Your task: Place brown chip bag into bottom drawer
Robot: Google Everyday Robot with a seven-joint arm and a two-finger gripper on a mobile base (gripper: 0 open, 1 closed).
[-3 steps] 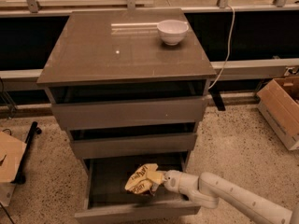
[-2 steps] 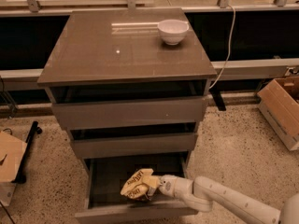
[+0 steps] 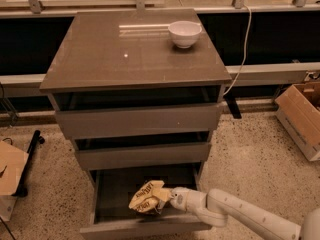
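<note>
The brown chip bag (image 3: 146, 197), crumpled and yellowish with dark markings, sits inside the open bottom drawer (image 3: 145, 228) of the grey-brown cabinet (image 3: 135, 54). My gripper (image 3: 167, 200) reaches in from the lower right on a white arm and is opening at the bag's right end. The bag rests low in the drawer, near its middle and close to the front panel.
A white bowl (image 3: 184, 33) stands on the cabinet top at the back right. The two upper drawers (image 3: 140, 121) stand slightly ajar. A cardboard box (image 3: 302, 116) lies on the floor at right, another (image 3: 7, 176) at left. A cable (image 3: 243, 39) hangs behind.
The gripper has moved left and lower into the drawer with the bag, bringing the bag down near the drawer floor.
</note>
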